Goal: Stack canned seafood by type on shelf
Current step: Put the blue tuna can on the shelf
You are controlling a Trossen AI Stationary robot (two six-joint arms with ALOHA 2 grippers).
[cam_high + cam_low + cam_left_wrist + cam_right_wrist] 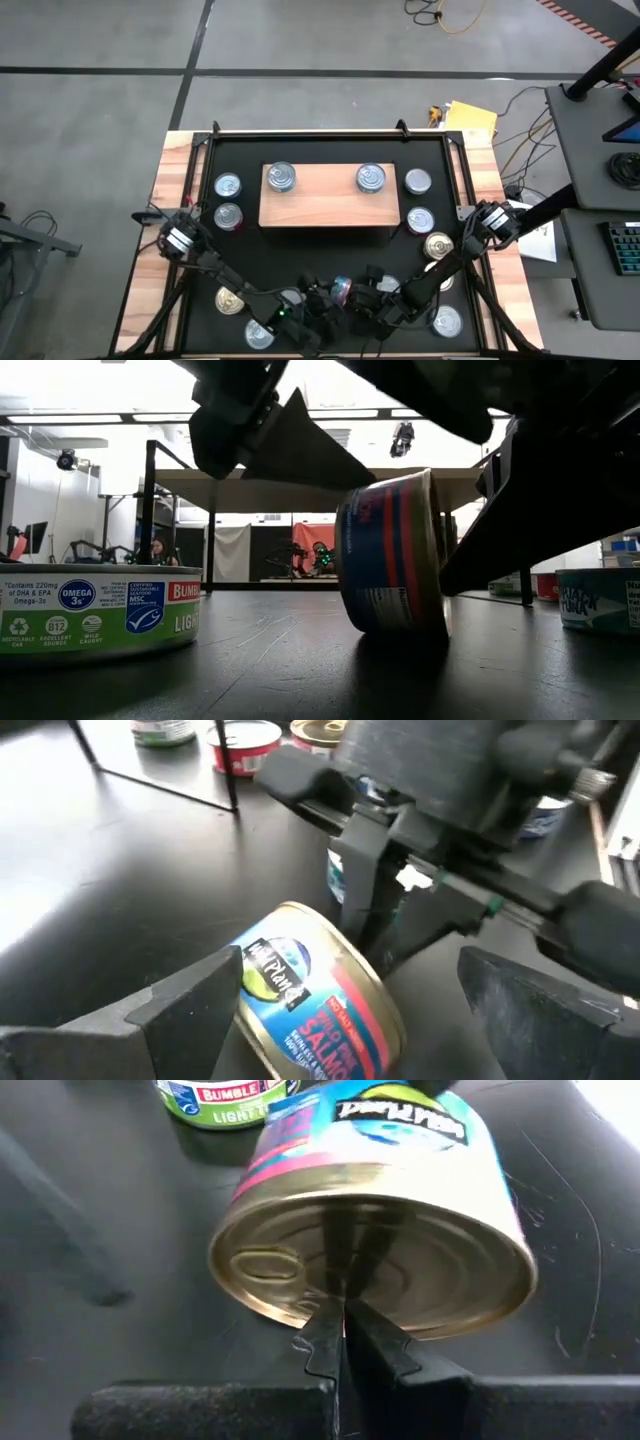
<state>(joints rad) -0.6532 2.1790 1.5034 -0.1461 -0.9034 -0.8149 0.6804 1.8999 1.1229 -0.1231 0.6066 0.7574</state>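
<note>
A: Going by the high view, only two silver-lidded round tins (281, 178) sit on the light-wood rectangular shelf (325, 208), unstacked; twelve-ish remain on the black mat (320, 150) around the shelf. Barely started.

B: Low view?

A: Blue-and-red-labelled salmon can (392, 555) tipped on its rim, in front of the shelf.

B: Left wrist?

A: Left gripper (355, 1000) spread wide, straddling it, not clamped.

B: Right wrist?

A: Right gripper (343, 1342) pinched together, tips against the gold lid. Can's axis near horizontal, lid facing that gripper.
</note>
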